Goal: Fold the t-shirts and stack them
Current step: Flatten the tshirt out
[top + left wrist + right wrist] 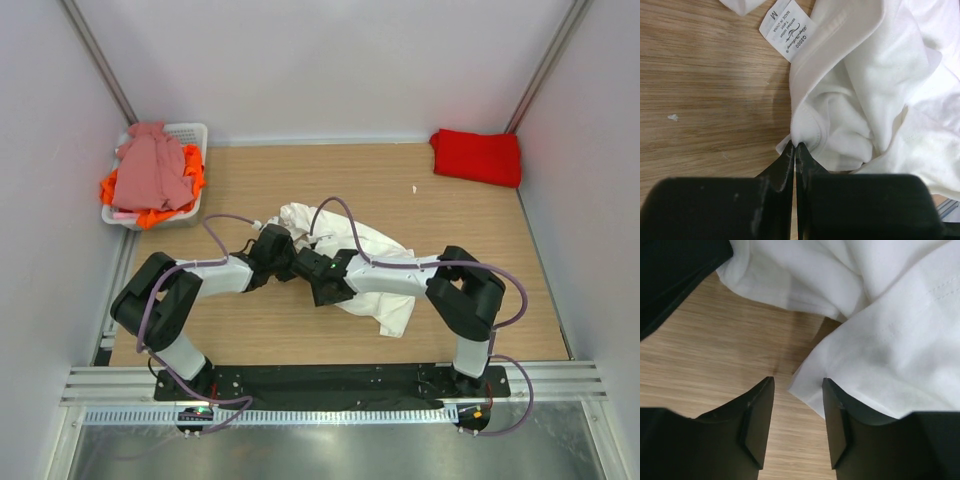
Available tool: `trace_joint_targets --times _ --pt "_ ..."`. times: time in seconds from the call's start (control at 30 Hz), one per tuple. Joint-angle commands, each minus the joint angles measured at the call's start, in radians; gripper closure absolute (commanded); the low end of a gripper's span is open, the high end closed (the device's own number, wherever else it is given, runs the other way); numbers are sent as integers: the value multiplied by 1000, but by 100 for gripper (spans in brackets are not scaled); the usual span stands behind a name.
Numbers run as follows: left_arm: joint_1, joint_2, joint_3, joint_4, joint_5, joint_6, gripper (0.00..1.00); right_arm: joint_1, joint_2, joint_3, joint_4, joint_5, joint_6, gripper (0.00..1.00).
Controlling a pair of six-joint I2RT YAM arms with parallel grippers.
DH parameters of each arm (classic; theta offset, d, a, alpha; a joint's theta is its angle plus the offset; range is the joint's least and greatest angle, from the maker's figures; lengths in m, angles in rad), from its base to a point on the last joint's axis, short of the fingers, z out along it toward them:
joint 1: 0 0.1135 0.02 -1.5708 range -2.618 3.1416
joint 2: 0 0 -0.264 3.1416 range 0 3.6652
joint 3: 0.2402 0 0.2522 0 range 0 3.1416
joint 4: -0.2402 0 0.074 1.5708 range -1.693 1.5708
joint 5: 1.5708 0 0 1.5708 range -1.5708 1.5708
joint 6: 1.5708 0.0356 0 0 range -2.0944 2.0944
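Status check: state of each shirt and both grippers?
white t-shirt: crumpled, unfolded
red t-shirt: folded, far right corner
pink t-shirt: bunched on top in white basket
orange t-shirt: bunched under the pink one
left gripper: shut on the white t-shirt
right gripper: open, white cloth edge between jaws

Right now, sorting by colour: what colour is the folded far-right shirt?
The folded shirt is bright red; top external view shows it best.
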Motion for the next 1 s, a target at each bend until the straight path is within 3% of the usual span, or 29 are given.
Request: trace_joint_targets --times 0.0,0.1,0.23,0.53,0.73,0.97 --pt "6 -22 -9 39 20 2 100 1 12 54 22 55 -21 53" --pt "7 -22 -9 39 20 0 100 1 9 43 17 65 -15 65" --pt "7 -21 -11 42 22 0 100 1 -12 31 6 71 -12 97" --pt "7 -18 -11 44 22 5 100 1 -109 16 -76 154 -3 99" --pt "7 -24 -15 48 23 6 100 -27 -364 95 -345 266 -32 99" --pt "7 -73 -44 78 26 8 100 -119 -661 187 -636 406 47 99"
